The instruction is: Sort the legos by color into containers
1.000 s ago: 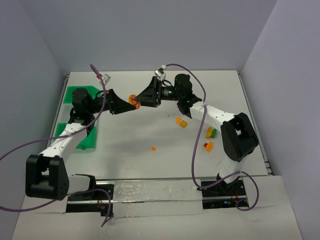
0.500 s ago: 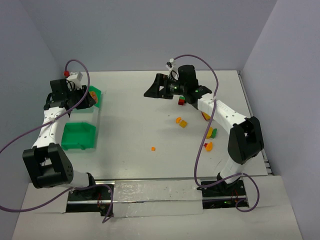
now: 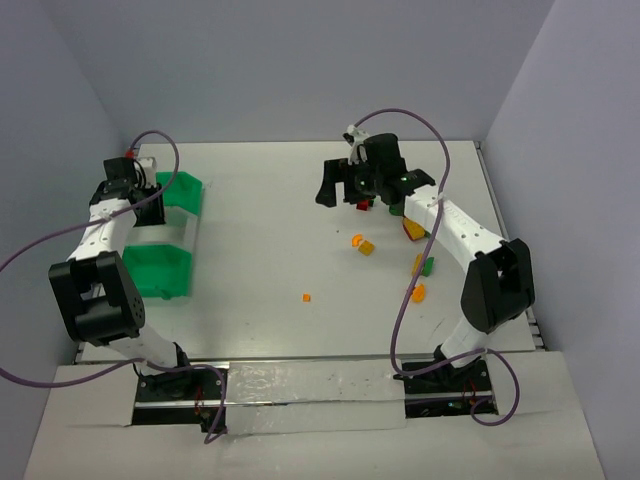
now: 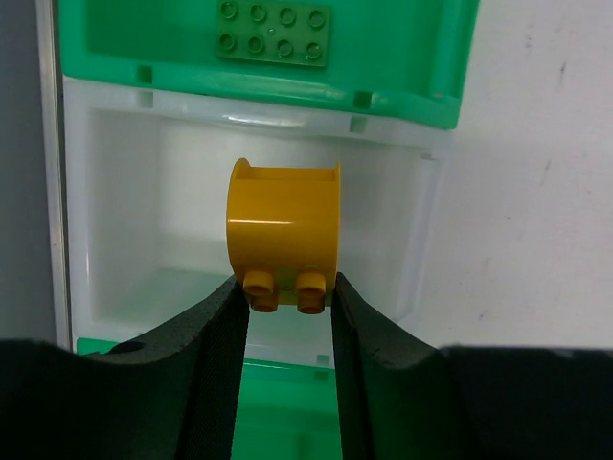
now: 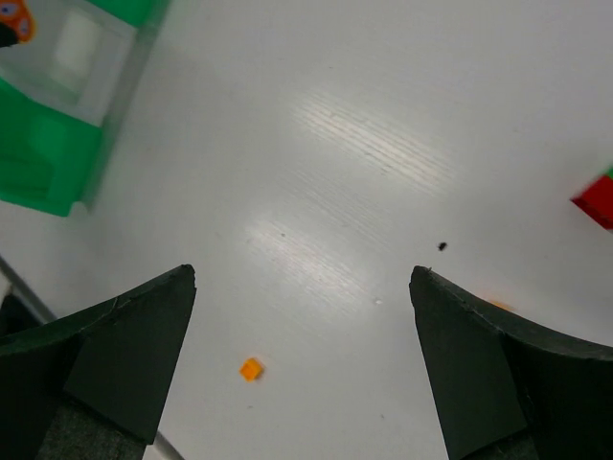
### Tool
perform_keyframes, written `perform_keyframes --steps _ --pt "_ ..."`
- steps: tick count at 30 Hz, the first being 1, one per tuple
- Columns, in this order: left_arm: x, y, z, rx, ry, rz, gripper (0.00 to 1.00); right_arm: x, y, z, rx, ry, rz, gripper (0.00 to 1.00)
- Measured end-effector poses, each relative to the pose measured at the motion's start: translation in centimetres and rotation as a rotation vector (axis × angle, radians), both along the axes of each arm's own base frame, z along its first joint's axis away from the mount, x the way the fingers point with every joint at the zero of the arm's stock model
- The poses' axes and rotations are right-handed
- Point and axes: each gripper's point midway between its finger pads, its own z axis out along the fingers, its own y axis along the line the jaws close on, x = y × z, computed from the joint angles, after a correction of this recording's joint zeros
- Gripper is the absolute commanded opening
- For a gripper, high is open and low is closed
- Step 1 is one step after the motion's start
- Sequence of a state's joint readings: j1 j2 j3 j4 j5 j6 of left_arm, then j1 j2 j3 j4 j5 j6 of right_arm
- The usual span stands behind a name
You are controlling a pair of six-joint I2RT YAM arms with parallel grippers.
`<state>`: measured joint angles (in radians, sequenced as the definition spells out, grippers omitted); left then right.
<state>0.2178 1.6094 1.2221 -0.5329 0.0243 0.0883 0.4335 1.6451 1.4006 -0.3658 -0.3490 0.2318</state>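
From above, the left gripper (image 3: 148, 198) hangs over the row of three bins (image 3: 172, 280) at the table's (image 3: 260, 230) left edge. The right gripper (image 3: 335, 188) stands over the far middle, with loose bricks (image 3: 363, 244) scattered to its right and broad bare tabletop between the arms. In the left wrist view its fingers (image 4: 215, 355) pinch an orange-yellow brick (image 4: 284, 230) by its studded end over the white middle bin (image 4: 105, 220), framed by that bin's walls, and a flat green brick (image 4: 274, 32) lies in the green bin (image 4: 402, 57) beyond. In the right wrist view the fingers (image 5: 124, 355) are spread wide above open table, with a tiny orange brick (image 5: 251, 368) lying between them and a red brick (image 5: 599, 199) at the right edge.
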Motion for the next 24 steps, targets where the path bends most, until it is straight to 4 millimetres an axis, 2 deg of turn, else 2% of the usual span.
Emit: perform_keyframes --steps 4,6,13,14,15,16,19,24 --pt "-0.3 0.6 -0.5 0.021 0.025 0.02 0.15 0.8 -2.3 -0.9 -0.063 0.003 -0.05 1.0" --pt "-0.5 0.9 -0.8 0.025 0.034 0.029 0.31 1.0 -3.2 -1.2 -0.084 0.007 -0.072 1.0" --pt "-0.8 1.5 -1.1 0.03 0.049 0.046 0.57 1.5 -5.0 -1.8 -0.136 0.012 -0.116 1.0" --pt "-0.8 1.5 -1.1 0.03 0.05 0.046 0.68 1.5 -5.1 -1.9 -0.141 0.011 -0.117 1.0" --pt "-0.8 1.5 -1.1 0.03 0.051 0.046 0.71 1.5 -5.2 -1.9 -0.146 0.011 -0.119 1.0" --pt "-0.8 1.5 -1.1 0.03 0.051 0.044 0.83 1.5 -5.3 -2.0 -0.15 0.011 -0.119 1.0" --pt "-0.9 1.4 -1.0 0.03 0.054 0.04 0.89 1.7 -5.7 -2.1 -0.173 0.008 -0.121 1.0" --pt "-1.1 1.0 -0.2 0.014 0.039 0.026 0.91 2.6 -6.2 -2.4 -0.231 -0.011 -0.102 1.0"
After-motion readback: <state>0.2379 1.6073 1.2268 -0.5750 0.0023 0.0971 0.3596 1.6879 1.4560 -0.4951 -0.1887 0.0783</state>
